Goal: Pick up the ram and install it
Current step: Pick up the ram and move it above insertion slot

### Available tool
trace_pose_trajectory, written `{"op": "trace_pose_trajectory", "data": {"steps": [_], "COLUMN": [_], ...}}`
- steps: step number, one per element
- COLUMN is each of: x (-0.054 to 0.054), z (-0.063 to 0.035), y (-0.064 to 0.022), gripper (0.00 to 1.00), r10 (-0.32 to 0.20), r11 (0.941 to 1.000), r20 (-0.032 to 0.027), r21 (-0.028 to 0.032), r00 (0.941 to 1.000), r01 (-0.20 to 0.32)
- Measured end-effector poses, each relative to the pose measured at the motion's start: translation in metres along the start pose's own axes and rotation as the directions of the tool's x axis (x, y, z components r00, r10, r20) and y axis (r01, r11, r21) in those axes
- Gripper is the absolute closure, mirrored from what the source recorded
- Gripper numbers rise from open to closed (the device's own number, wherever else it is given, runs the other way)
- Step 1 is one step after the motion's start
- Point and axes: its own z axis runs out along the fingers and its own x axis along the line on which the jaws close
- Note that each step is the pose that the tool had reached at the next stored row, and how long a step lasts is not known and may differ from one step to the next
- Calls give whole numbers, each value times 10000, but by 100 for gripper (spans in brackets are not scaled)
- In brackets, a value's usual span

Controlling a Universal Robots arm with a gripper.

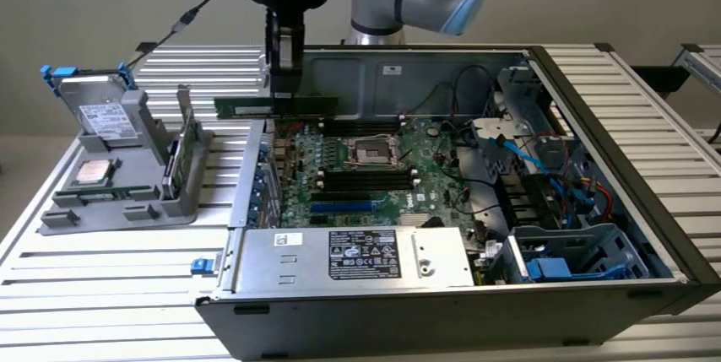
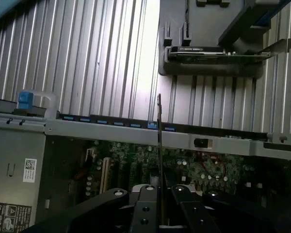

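Slatted table [image 1: 113, 294]; ram [image 1: 250, 107] aloft between jaws

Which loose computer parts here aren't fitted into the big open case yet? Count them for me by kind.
long thin green ram stick, gripped in the pincer: 1
boxy grey drive with a white label: 1
square silver processor chip: 1
dark expansion card standing on edge in the grey holder: 1
Total: 4

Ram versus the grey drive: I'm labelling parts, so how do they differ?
The ram is a thin green stick; the drive is a boxy grey block with a white label. The ram is held level in the fingers over the case's edge; the drive leans in the grey stand. Neither is installed.
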Motion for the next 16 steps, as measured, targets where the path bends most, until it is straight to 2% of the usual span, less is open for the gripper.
{"op": "trace_pose_trajectory", "data": {"steps": [8, 16], "x": [-21, -93], "z": [-41, -31], "y": [-350, -620], "gripper": [86, 86], "r10": [0, 3], "r11": [10000, 9999], "r20": [-1, -10], "r21": [7, 116], "r00": [10000, 10000], "r01": [0, -3]}}
